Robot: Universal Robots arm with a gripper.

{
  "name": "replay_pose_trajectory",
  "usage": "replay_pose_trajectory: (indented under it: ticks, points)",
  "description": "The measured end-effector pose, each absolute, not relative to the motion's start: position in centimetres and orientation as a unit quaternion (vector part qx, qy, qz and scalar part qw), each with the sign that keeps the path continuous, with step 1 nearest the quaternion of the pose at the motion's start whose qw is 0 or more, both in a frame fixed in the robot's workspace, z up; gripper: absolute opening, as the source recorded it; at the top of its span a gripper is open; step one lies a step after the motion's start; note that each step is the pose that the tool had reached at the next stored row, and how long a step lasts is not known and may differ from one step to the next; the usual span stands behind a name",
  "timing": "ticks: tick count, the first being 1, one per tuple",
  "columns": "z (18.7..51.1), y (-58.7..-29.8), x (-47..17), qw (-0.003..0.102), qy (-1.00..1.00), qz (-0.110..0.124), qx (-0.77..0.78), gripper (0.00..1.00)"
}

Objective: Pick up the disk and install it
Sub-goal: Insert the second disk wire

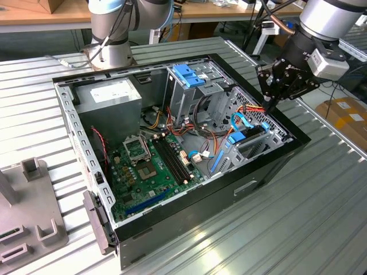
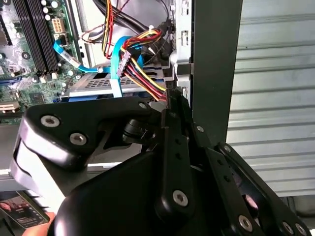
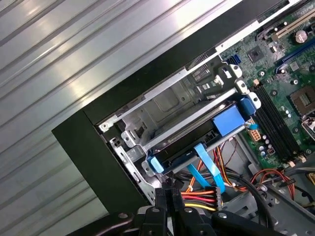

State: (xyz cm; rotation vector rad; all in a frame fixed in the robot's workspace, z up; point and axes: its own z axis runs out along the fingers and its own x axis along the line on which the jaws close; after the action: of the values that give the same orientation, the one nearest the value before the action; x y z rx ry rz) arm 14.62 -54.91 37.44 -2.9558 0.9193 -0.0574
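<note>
Black linkage arms of the claw occupy the near field of the second wrist view, and its fingertips are closed with power wires between them. They sit at the bundle of red, yellow and black power wires that runs to the drive bay, against the dark side wall of the open black computer case.

The disk, a flat dark drive framed by bright blue plastic rails, lies seated in the silver metal bay at the case corner nearest the claw, with a light blue flat data cable draped from its edge. Whether the drive is fully latched cannot be determined.

Hazards from this position:
- The closed fingertips are gripping the wire bundle. Any sideways travel could snag a wire and pull its connector loose.
- The claw is close to the case wall, so a tilt of the wrist could scrape or jam the linkage against the sheet metal.

Orientation: the disk stands on edge, broad face vertical. Its long axis runs parallel to the adjacent case wall, and the large blue tab points toward the green motherboard.
</note>
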Motion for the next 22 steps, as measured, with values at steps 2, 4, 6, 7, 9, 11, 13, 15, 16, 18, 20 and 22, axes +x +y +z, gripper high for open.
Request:
replay_pose_trajectory:
  ticks: [2,4,6,7,9,11,13,15,16,18,20,22]
  points:
    - [37.40,-54.90,14.62,0.022,0.326,-0.019,-0.945,0.16]
    - [37.34,-54.90,14.62,0.022,0.358,-0.020,-0.933,0.16]
    - [37.29,-54.90,14.62,0.021,0.383,-0.021,-0.923,0.16]
    - [37.27,-54.90,14.62,0.021,0.393,-0.021,-0.919,0.16]
    - [37.26,-54.90,14.62,0.020,0.421,-0.021,-0.907,0.16]
    - [37.25,-54.90,14.62,0.020,0.443,-0.022,-0.896,0.16]
    - [37.24,-54.90,14.62,0.019,0.463,-0.022,-0.886,0.16]
    - [37.24,-54.91,14.57,0.018,0.487,-0.023,-0.873,0.16]
    - [37.24,-54.91,14.57,0.018,0.489,-0.023,-0.872,0.16]
    - [37.23,-54.90,14.50,0.018,0.490,-0.023,-0.871,0.16]
    - [37.23,-54.90,14.38,0.018,0.499,-0.023,-0.866,0.16]
    - [37.23,-54.90,14.32,0.018,0.513,-0.023,-0.858,0.16]
